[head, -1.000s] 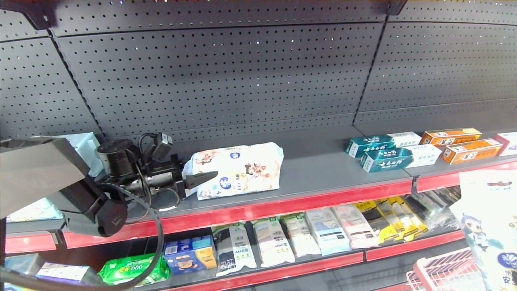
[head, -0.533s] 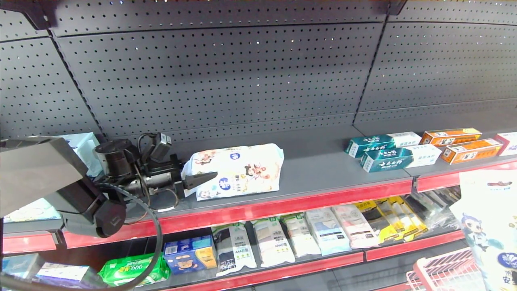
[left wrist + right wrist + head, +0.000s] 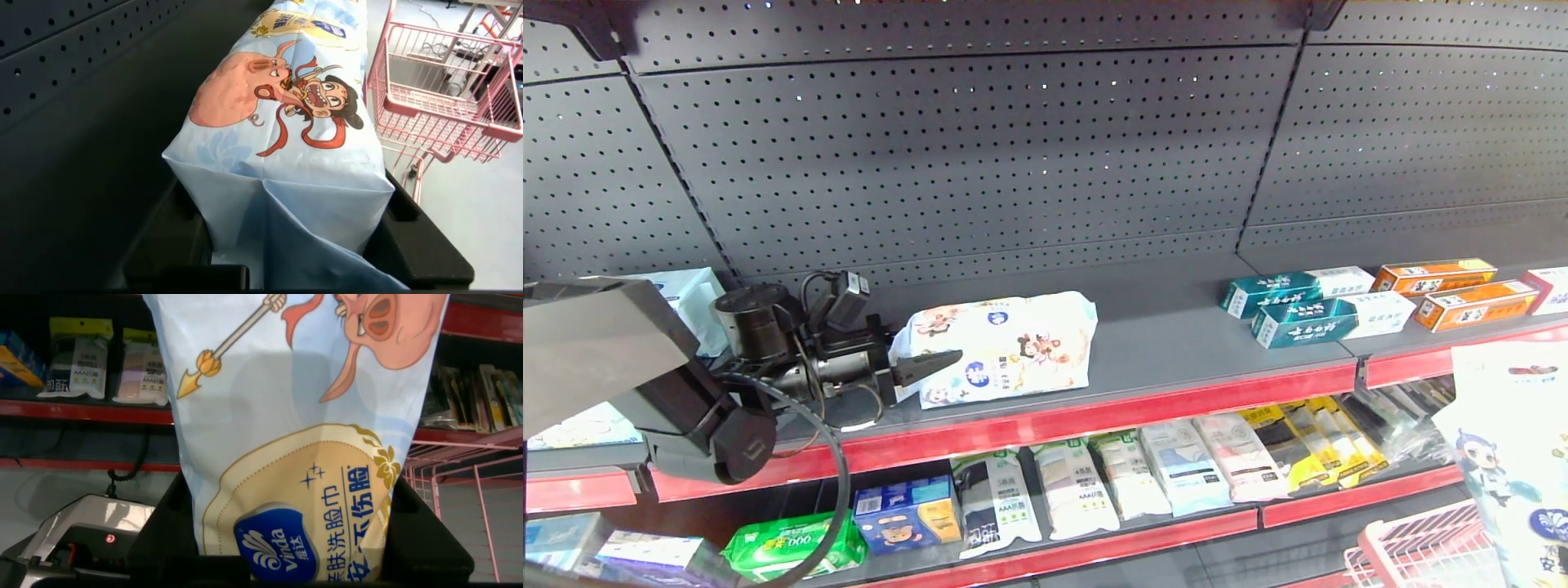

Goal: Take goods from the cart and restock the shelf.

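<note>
A white tissue pack with cartoon prints lies on the grey upper shelf. My left gripper is at the pack's left end, shut on it, with one dark finger along its front side. The left wrist view has the same pack running away from the left gripper, pressed between both fingers. A second pack with cartoon figures hangs at the far right, in front of the shelf edge. My right gripper is shut on that pack.
Teal toothpaste boxes and orange boxes occupy the shelf's right part. A pale blue pack stands behind my left arm. Several packs fill the lower shelf. The pink cart basket is at lower right.
My left arm has shifted slightly left and down, and the pack on the shelf has settled a little lower. The pack at the right has not moved.
</note>
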Controlling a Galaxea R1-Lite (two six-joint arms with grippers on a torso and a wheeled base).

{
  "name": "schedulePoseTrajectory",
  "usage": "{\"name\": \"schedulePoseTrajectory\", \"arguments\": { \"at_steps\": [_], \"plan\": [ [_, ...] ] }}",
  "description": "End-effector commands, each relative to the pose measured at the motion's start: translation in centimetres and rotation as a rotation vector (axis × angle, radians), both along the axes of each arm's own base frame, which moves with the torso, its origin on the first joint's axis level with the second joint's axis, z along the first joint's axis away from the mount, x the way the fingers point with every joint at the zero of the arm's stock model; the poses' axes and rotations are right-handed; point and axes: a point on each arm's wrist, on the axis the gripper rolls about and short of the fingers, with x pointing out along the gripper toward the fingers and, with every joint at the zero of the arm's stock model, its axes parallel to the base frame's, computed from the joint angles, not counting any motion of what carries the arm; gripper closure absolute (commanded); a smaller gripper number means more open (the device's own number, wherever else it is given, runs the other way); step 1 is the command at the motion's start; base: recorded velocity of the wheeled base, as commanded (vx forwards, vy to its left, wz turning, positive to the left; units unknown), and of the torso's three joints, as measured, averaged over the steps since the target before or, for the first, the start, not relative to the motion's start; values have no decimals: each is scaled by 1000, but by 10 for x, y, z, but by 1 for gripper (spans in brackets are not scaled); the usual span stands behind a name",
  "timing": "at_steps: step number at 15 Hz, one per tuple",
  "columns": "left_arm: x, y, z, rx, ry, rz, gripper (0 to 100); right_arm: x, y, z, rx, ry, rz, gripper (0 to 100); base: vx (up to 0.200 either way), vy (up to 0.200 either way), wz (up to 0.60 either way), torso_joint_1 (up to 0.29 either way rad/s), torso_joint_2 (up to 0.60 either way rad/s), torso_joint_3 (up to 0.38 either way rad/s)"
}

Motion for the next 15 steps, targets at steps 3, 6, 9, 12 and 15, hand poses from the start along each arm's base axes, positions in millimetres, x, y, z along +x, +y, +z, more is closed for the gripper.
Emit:
{"name": "schedulePoseTrajectory", "arguments": {
  "at_steps": [3, 6, 9, 12, 15],
  "plan": [
    [-10, 1, 0, 3, 20, 1, 100, 1, 0, 1, 0, 3, -1, 100, 0, 0, 0, 0, 0, 0],
    [-11, 1, -1, 4, 24, 4, 100, 1, 0, 1, 0, 2, 1, 100, 0, 0, 0, 0, 0, 0],
    [-11, 2, -2, 5, 25, 4, 100, 1, 0, 1, 0, 2, -1, 100, 0, 0, 0, 0, 0, 0],
    [-10, 2, -2, 5, 25, 2, 100, 1, 0, 1, 0, 2, 1, 100, 0, 0, 0, 0, 0, 0],
    [-10, 2, -2, 5, 27, 2, 100, 1, 0, 1, 0, 2, 1, 100, 0, 0, 0, 0, 0, 0]
  ]
}}
